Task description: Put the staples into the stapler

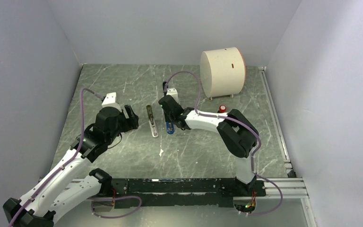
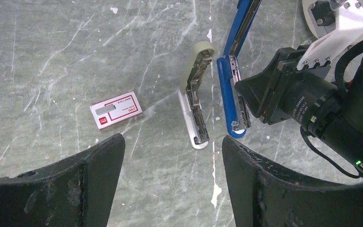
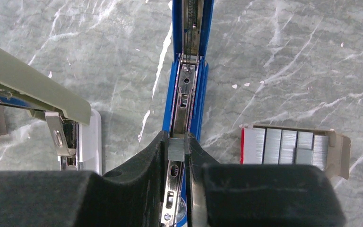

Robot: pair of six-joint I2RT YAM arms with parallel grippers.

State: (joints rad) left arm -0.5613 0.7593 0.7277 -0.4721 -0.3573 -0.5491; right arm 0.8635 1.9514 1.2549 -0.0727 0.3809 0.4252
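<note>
The grey marbled table [image 1: 123, 156] fills the floor of a white-walled booth. Its biggest object, a cream cylinder [image 1: 222, 72], lies on its side at the back right, well away from the work.

The left gripper [image 2: 172, 142] hangs over the table left of centre with its jaws released and spread wide, nothing between them. It is near a beige-and-white stapler [image 2: 196, 109] but does not touch it. The right gripper [image 3: 178, 138] is clenched on a short strip of staples [image 3: 177, 149], pinched between its two fingertips.

The blue stapler [image 3: 187, 101] lies near the middle of the table, just beside the beige-and-white stapler on that one's right. It is opened out, with its top swung back towards the far wall and its grey metal channel facing up. The pinched strip sits directly over this channel, near the middle of its length. I cannot tell whether it touches the metal.

The beige-and-white stapler rests on its white base with its beige cover raised.

An open box of staples [image 3: 288, 147], its silvery rows showing, lies to the right of the blue stapler. A closed white box with a red label [image 2: 116, 109] lies to the left of the beige-and-white stapler, apart from it.
</note>
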